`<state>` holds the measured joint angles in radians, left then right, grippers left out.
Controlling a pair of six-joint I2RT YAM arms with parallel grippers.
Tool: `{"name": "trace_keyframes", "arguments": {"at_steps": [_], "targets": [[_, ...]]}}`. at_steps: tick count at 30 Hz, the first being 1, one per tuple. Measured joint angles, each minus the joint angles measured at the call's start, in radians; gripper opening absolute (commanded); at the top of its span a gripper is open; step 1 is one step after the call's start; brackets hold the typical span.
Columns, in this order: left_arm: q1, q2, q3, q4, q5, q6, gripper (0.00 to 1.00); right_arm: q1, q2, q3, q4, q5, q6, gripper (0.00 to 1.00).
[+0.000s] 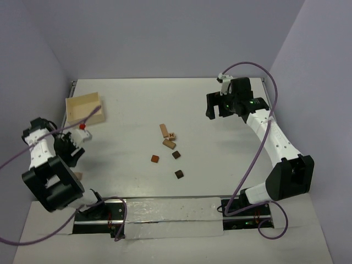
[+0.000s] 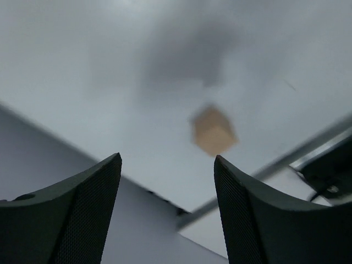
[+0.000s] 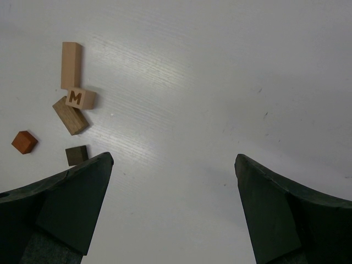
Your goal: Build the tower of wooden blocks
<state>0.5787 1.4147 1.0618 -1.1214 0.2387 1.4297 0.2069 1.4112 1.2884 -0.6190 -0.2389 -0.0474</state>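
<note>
Nothing is stacked yet — the wood blocks (image 1: 169, 144) lie scattered on the tabletop (image 1: 231, 159), so we judge the left fingers (image 2: 77, 209) and right fingers (image 3: 60, 209), both spread and empty, ready for a first pick.

The wood blocks (image 1: 169, 144) lie spread out in the middle of the table (image 1: 220, 165). The long block (image 1: 164, 130) lies farthest back, touching a small cube (image 1: 172, 135). A box (image 1: 85, 110) sits far left. One blurry block (image 2: 213, 131) may lie front left.
</note>
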Motion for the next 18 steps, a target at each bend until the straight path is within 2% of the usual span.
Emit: {"name": "trace_keyframes", "arguments": {"at_steps": [2, 6, 12, 18], "targets": [[0.014, -0.116, -0.154, -0.005, -0.051, 0.071, 0.74, 0.006, 0.000, 0.004, -0.008, 0.008, -0.002, 1.00], [0.030, -0.237, -0.293, 0.021, -0.110, 0.177, 0.73, 0.014, 0.007, 0.015, -0.023, 0.019, -0.003, 1.00], [0.053, -0.253, -0.382, 0.084, -0.133, 0.279, 0.72, 0.027, 0.028, 0.022, -0.032, 0.034, -0.006, 1.00], [0.056, -0.250, -0.401, 0.148, -0.129, 0.348, 0.73, 0.033, 0.038, 0.022, -0.039, 0.040, -0.010, 1.00]]}}
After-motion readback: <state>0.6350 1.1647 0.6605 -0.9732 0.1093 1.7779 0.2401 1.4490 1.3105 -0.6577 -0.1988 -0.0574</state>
